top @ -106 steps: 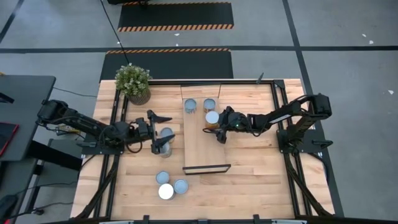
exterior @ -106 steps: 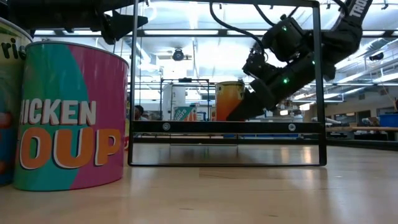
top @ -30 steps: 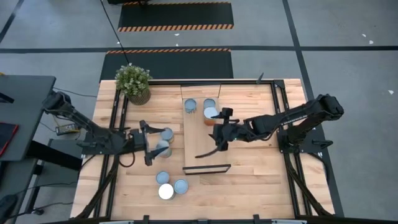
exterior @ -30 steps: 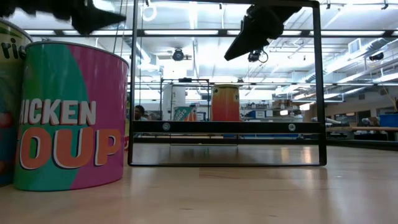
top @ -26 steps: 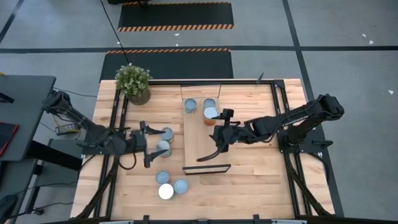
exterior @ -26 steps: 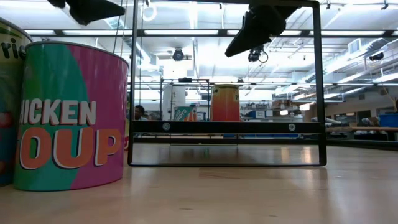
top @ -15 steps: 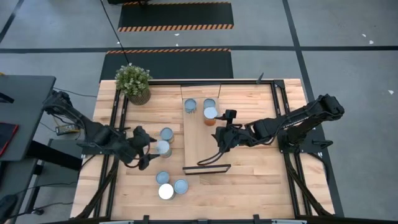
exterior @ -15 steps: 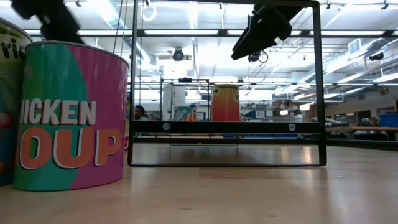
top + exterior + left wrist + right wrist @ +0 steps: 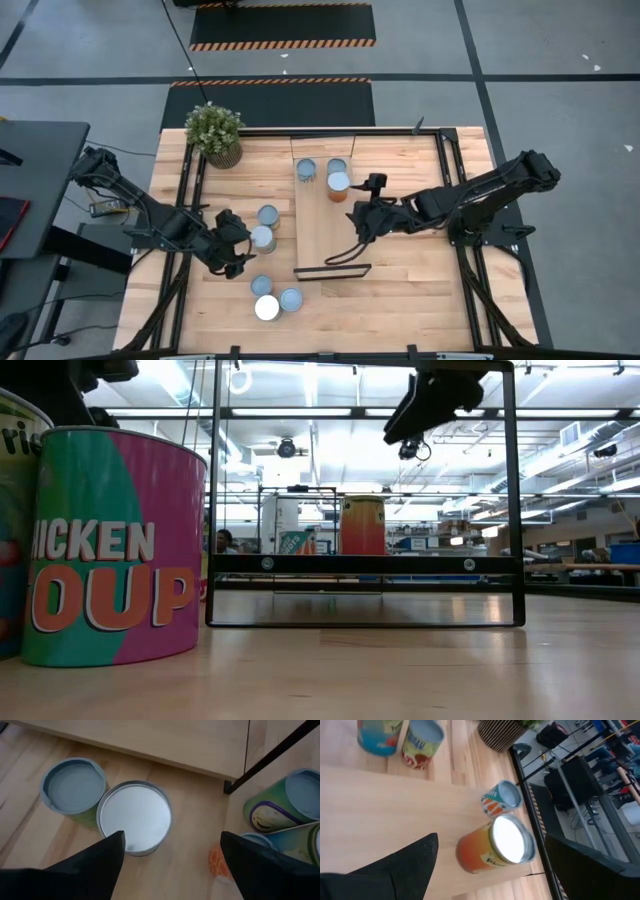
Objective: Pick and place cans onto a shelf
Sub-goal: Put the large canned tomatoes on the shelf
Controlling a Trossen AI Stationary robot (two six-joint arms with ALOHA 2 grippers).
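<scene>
The shelf is a pale board with black end frames, in mid-table. Three cans stand at its far end: an orange can and two blue-topped ones. The orange can also shows in the right wrist view and the low view. Two cans stand left of the shelf, one silver-topped and one blue-topped. Three more stand near the front edge. My left gripper is open, pointing down beside the silver-topped can. My right gripper is open above the shelf, nearer than the orange can.
A potted plant stands at the table's far left corner. The shelf's black end frame rises at its near end. The near cans fill the low view's left side. Bare tabletop lies right of the shelf.
My left gripper has moved from beside the two left cans toward the near edge and has tipped to point down. My right gripper, open, has drifted a little toward the table's right. The orange can has stayed upright on the shelf.
</scene>
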